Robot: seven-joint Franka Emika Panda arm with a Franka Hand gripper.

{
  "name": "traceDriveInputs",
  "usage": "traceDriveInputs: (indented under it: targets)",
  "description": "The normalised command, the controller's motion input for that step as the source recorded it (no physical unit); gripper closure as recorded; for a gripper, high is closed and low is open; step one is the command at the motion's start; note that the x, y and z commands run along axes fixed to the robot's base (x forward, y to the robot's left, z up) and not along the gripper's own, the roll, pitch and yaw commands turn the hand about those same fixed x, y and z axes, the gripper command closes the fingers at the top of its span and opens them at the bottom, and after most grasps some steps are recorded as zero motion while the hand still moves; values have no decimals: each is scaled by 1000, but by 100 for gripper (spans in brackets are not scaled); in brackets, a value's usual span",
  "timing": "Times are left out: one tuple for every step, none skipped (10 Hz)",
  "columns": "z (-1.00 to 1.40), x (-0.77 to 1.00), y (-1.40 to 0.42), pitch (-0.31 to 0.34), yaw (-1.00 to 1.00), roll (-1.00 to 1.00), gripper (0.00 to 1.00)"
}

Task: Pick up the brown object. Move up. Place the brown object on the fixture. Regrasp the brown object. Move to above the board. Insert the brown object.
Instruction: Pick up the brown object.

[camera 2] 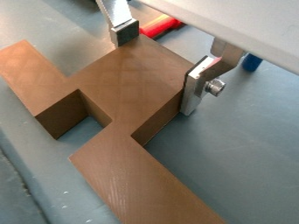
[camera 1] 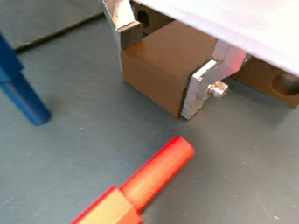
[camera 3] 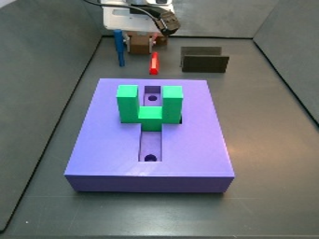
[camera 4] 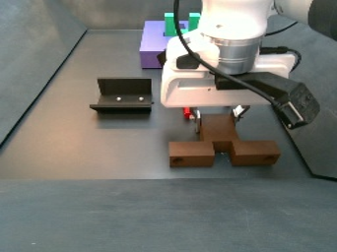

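The end effector [camera 2: 163, 63] is low over the brown object [camera 2: 111, 109], its silver fingers [camera 2: 200, 86] straddling the object's middle stem and pressed against its sides, holding it while it rests on the floor. In a side view the brown object [camera 4: 222, 151] lies right of the fixture [camera 4: 122, 95], with the purple board [camera 4: 153, 39] farther back. A red peg [camera 1: 146, 184] lies nearby.

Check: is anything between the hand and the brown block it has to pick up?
Nothing visible. In both wrist views the hand has its silver fingers straddling the brown notched block; the red peg lies beside it, apart.
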Motion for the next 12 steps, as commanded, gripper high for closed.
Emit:
traceDriveInputs:
  targets:
    - [0,0,0,0,0,0,100]
    - [0,0,0,0,0,0,100]
    - [0,0,0,0,0,0,100]
    - [0,0,0,0,0,0,100]
    - [0,0,0,0,0,0,100]
    - [0,0,0,0,0,0,100]
    - [0,0,0,0,0,0,100]
    - [0,0,0,0,0,0,100]
    - [0,0,0,0,0,0,100]
    - [0,0,0,0,0,0,100]
    - [0,0,0,0,0,0,100]
    - [0,0,0,0,0,0,100]
